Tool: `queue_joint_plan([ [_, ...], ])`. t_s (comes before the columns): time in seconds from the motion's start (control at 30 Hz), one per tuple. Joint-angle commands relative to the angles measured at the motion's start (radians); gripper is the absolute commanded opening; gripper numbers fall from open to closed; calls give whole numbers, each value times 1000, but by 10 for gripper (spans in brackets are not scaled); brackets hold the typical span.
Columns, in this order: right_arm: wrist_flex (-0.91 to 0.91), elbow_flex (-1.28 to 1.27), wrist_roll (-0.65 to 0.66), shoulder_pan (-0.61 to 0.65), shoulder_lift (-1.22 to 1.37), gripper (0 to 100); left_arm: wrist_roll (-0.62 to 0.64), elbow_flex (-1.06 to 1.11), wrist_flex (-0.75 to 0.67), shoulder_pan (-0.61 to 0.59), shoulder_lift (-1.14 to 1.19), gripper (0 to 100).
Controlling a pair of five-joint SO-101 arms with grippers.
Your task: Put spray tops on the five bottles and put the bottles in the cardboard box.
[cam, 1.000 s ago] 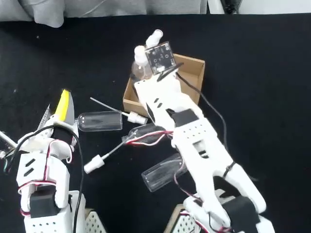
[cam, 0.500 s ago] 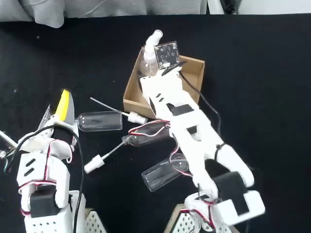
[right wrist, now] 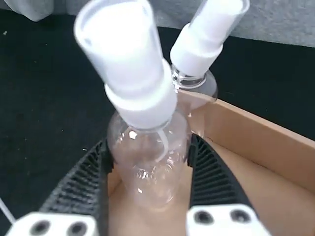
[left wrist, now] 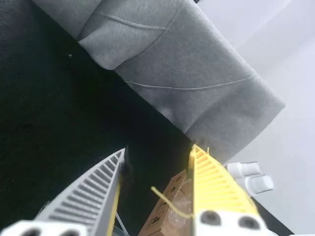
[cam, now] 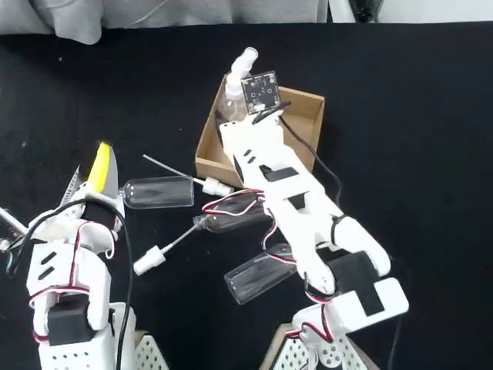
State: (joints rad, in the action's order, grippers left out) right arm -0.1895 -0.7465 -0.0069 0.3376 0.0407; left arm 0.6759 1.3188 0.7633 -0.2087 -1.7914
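My right gripper point(right wrist: 148, 147) is shut on a clear bottle point(right wrist: 147, 172) with a white spray top point(right wrist: 128, 64), held upright over the far-left corner of the cardboard box point(right wrist: 256, 142). A second capped bottle point(right wrist: 197, 73) stands just behind it at the box's far edge. From above, the held bottle point(cam: 230, 100) and the second bottle point(cam: 245, 60) sit at the box point(cam: 308, 116) wall. Three uncapped bottles lie on the table: one point(cam: 158, 192), one point(cam: 231, 218) under the right arm, one point(cam: 258, 277). Two loose spray tops point(cam: 216, 186) point(cam: 149, 262) lie by them. My left gripper point(cam: 86, 171) stands open and holds nothing.
Black cloth covers the table. A grey cloth point(left wrist: 162, 64) lies along the far edge. The right arm point(cam: 293, 208) stretches across the middle, above the lying bottles. The left wrist view catches the box point(left wrist: 167, 196) and the two spray tops point(left wrist: 248, 177) far off.
The right arm has lowered the held bottle a little and shifted it slightly sideways, still near the box's far-left corner. The left arm has kept still.
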Motion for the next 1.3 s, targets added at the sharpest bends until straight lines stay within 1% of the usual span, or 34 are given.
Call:
queue_joint_plan([
  [0.0, -40, 81, -8, -23, 4, 83, -2, -13, -23, -12, -12, 191],
  [0.4, -25, 117, -5, -25, 64, 83, -2, -13, -23, -12, -12, 191],
  [0.77, 46, 131, -3, -25, 61, 84, -2, -13, -23, -12, -12, 191],
  [0.83, 77, 145, -3, -25, 64, 109, -2, -13, -23, -12, -12, 191],
  [0.93, 130, 162, -9, -23, 65, 193, -2, -13, -23, -13, -12, 191],
  [1.03, 140, 162, -9, -23, 65, 257, -2, -13, -23, -13, -12, 191],
  [1.1, 143, 162, -9, -23, 65, 275, -2, -13, -23, -13, -12, 191],
  [1.27, 143, 162, -9, -23, 65, 279, -2, -13, -23, -13, -12, 191],
])
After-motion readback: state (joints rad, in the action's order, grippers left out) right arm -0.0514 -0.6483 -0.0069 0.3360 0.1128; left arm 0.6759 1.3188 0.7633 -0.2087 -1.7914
